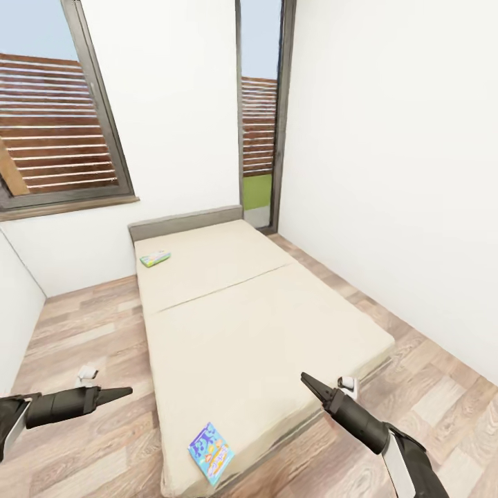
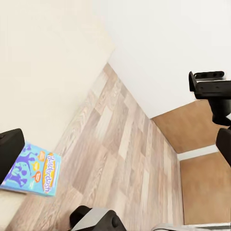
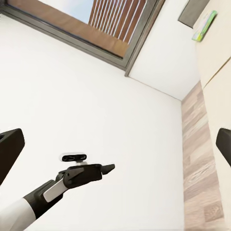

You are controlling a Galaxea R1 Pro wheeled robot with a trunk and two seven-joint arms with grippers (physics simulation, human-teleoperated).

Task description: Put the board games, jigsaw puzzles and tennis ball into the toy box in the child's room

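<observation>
Left gripper [image 1: 128, 392] seen wide open, empty; right gripper [image 1: 304, 378] likewise | blue game [image 1: 211, 453] lies at bed [image 1: 263, 325] foot corner, between grippers, below both | long axis angled toward right arm | green-edged game [image 1: 155, 259] far, near headboard.

We count 2 board games on 1 bed [image 1: 277, 325]: 1 light-blue cartoon box [image 1: 211, 453] at the near edge & 1 green-edged box [image 1: 155, 259] up by the headboard. We see 2 arms w/ 2 grippers, left gripper [image 1: 124, 393] & right gripper [image 1: 306, 380], 1 each side. We also count 2 windows, a wide window [image 1: 55, 131] & a narrow window [image 1: 259, 114], both w/ dark frames.
</observation>
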